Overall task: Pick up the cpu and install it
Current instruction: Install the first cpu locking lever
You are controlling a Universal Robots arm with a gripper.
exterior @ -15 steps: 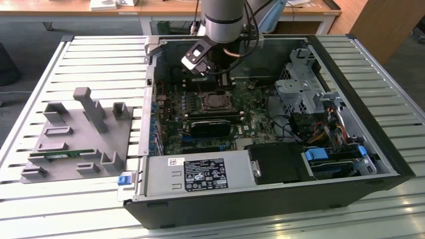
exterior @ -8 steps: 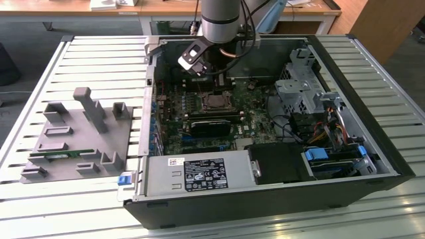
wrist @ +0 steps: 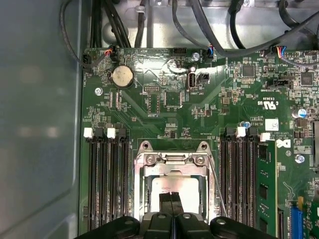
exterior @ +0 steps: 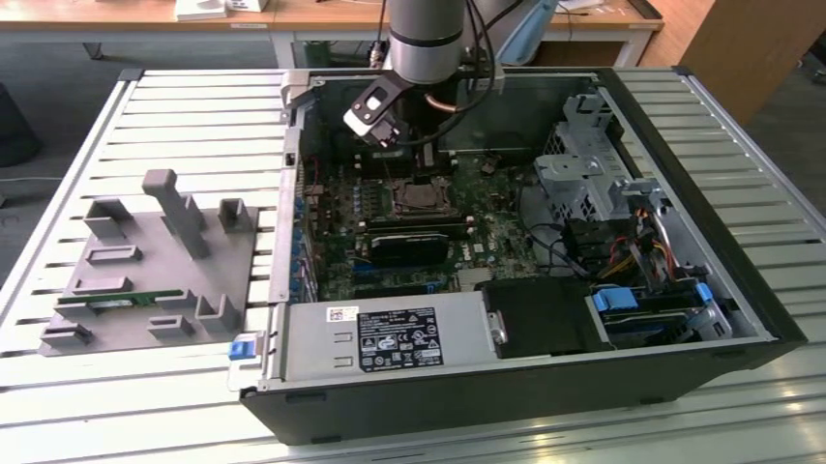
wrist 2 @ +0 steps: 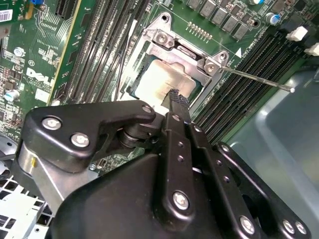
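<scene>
The cpu [wrist: 167, 185], a flat square chip with a shiny silver top, lies inside the metal-framed socket [wrist: 169, 160] on the green motherboard; it also shows in the second wrist view [wrist 2: 157, 82]. My gripper [wrist: 171, 200] hangs right over the chip, its two black fingers pressed together with nothing between them. In the second wrist view the fingertips [wrist 2: 175, 97] sit just above the chip's edge. The socket's thin wire lever [wrist 2: 259, 79] stands swung out to the side. In the exterior view the arm [exterior: 427, 39] reaches down into the open computer case [exterior: 516, 242], above the socket [exterior: 420, 198].
Black memory slots [wrist: 107, 184] flank the socket, and a green memory stick [wrist: 264, 189] stands in one. Cables [wrist: 209, 30] run along the case wall. A grey fixture tray [exterior: 142, 271] lies on the slatted table at the exterior view's left.
</scene>
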